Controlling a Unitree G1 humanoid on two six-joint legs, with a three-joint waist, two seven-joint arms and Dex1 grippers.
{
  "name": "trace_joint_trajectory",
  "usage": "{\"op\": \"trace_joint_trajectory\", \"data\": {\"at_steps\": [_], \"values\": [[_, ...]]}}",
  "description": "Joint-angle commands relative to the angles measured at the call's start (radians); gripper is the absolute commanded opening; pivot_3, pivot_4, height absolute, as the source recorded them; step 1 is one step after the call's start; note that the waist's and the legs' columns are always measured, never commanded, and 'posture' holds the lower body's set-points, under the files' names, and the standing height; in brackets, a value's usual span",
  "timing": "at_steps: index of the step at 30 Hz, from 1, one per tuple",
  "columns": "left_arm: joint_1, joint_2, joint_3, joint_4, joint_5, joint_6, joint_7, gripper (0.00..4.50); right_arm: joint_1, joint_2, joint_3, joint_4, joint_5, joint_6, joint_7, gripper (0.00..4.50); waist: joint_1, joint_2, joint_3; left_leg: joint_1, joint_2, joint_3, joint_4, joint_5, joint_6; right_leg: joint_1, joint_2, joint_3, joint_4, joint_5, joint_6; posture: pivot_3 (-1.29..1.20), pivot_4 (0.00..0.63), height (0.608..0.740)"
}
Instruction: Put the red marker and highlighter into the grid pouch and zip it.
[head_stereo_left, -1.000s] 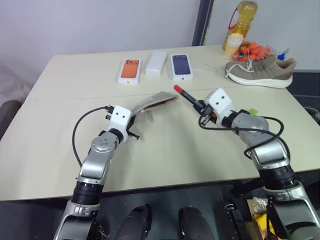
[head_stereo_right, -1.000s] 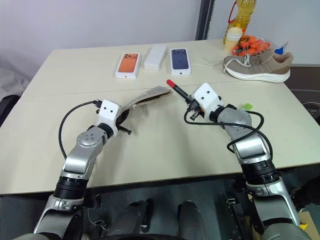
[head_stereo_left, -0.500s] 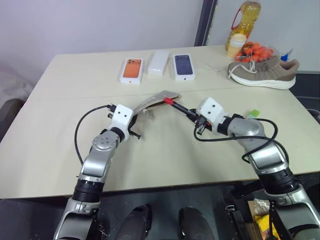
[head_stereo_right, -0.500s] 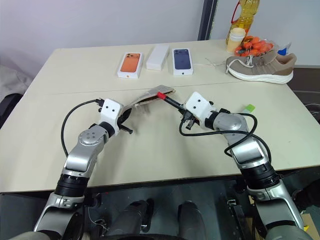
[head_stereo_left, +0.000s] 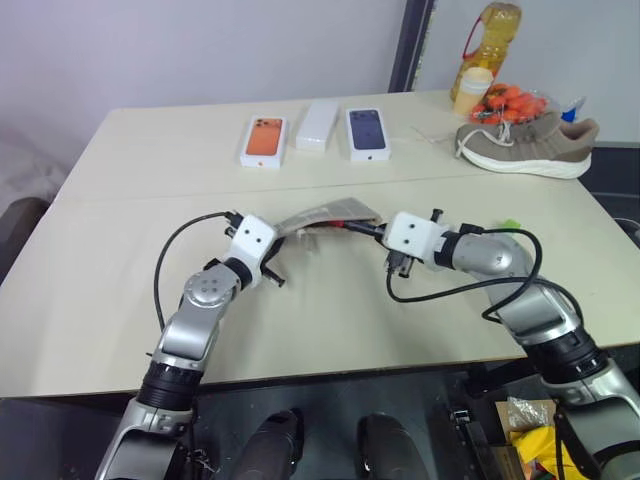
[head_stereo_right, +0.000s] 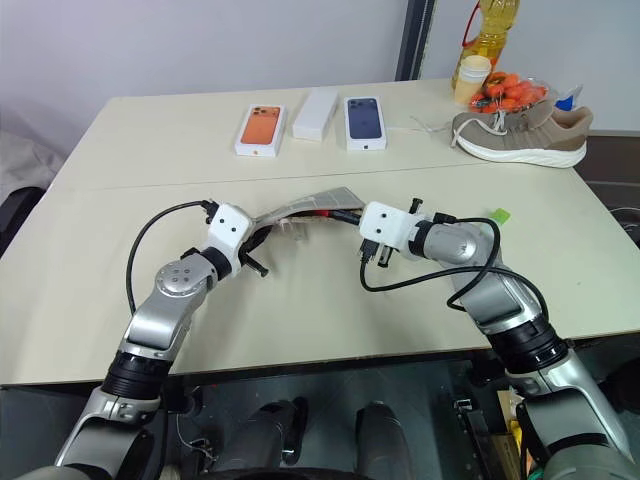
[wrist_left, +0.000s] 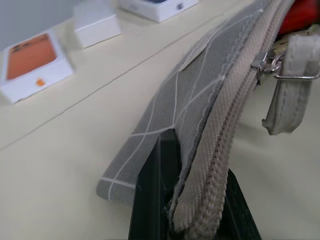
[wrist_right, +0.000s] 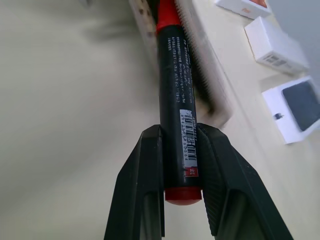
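marker (wrist_right: 176, 95) tip is just going into the pouch (wrist_left: 200, 95), squeezed by the right gripper (wrist_right: 181, 165). left gripper (wrist_left: 192, 200) pinches the pouch end. highlighter (head_stereo_right: 497, 214) and zipping are left.

A pale beige worktop (head_stereo_left: 130, 300) fills the scene, with a thin seam running across it. Behind it stands a plain, evenly lit lilac-white wall (head_stereo_left: 200, 45), broken by a dark vertical post (head_stereo_left: 412, 45). The floor (head_stereo_left: 20, 230) beside the worktop looks dark, though little of it can be made out.

Red marker (wrist_right: 176, 95) tip inside grid pouch (wrist_left: 200, 95); highlighter (head_stereo_right: 498, 213) on table
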Motion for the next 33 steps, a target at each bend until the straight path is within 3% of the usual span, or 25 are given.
{"op": "trace_joint_trajectory", "data": {"at_steps": [1,7,15,22,25,27,30,33], "values": [[-0.002,0.032,-0.032,-0.052,0.006,-0.069,-0.068,0.0,-0.052,-0.029,0.038,-0.04,-0.086,-0.064,0.043,0.43,-0.001,0.0,0.0,0.0,0.0,0.0,0.0,0.0,0.0,0.0,0.0,0.0,0.0,0.0,0.0,0.0,0.15,0.74],[0.004,0.049,-0.046,-0.052,-0.003,-0.097,-0.111,0.0,-0.074,-0.005,0.079,-0.053,-0.154,-0.104,0.093,0.43,-0.001,0.0,0.0,0.0,0.0,0.0,0.0,0.0,0.0,0.0,0.0,0.0,0.0,0.0,0.0,0.0,0.15,0.74],[0.007,0.024,-0.007,-0.048,-0.003,-0.054,-0.063,0.0,-0.064,0.023,-0.01,-0.072,-0.12,-0.068,0.088,4.38,0.0,0.0,0.0,0.0,0.0,0.0,0.0,0.0,0.0,0.0,0.0,0.0,0.0,0.0,0.0,0.0,0.15,0.74],[-0.012,-0.01,-0.003,-0.01,0.014,-0.013,0.007,0.0,0.05,0.052,-0.315,-0.236,0.202,0.217,0.139,4.38,0.005,0.0,0.0,0.0,0.0,-0.001,0.0,0.0,0.0,0.001,0.0,0.0,0.0,0.0,0.0,0.0,0.15,0.74],[-0.025,-0.035,-0.005,0.013,0.015,0.004,0.032,0.0,0.129,0.046,-0.452,-0.226,0.265,0.321,0.092,4.38,0.016,0.0,0.0,0.0,0.0,-0.001,0.0,0.0,0.001,0.001,0.0,0.0,-0.001,0.0,0.0,0.0,0.15,0.74],[-0.035,-0.047,-0.011,0.03,0.021,0.006,0.045,0.0,0.137,0.085,-0.548,-0.178,0.286,0.452,-0.002,4.46,0.018,0.0,0.0,0.0,0.0,0.0,0.001,0.0,0.001,0.001,-0.001,0.0,-0.001,0.0,0.0,0.0,0.15,0.74],[-0.057,-0.068,-0.022,0.066,0.032,0.004,0.06,0.0,0.102,0.171,-0.683,-0.063,0.235,0.647,-0.254,4.46,0.023,0.0,0.0,0.0,0.0,0.0,0.001,0.0,0.001,0.001,0.0,0.0,0.0,0.0,0.0,0.0,0.15,0.74],[-0.069,-0.082,-0.028,0.081,0.038,0.002,0.068,0.0,0.065,0.23,-0.75,-0.009,0.228,0.717,-0.398,4.46,0.023,0.0,0.0,0.0,0.0,0.0,0.001,0.0,0.001,0.001,-0.001,0.0,0.0,0.0,0.0,0.0,0.15,0.74]]}}
